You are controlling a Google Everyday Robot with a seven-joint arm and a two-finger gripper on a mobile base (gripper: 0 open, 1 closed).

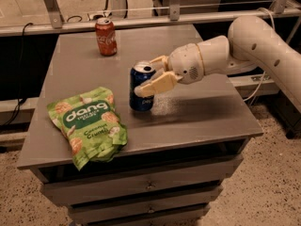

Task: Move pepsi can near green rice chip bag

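The pepsi can point(140, 88) is dark blue with a silver top and stands upright at the middle of the grey table point(197, 117). My gripper point(151, 76) reaches in from the right and is shut on the can, one pale finger point(155, 85) across its front and the other behind it. The green rice chip bag point(88, 125) lies flat at the front left of the table, just left of the can with a narrow gap between them.
A red-orange cola can point(106, 36) stands at the table's back left. My white arm point(254, 46) spans the right side above the table. Drawers point(150, 185) sit below the tabletop. A metal rail point(141, 20) runs behind the table.
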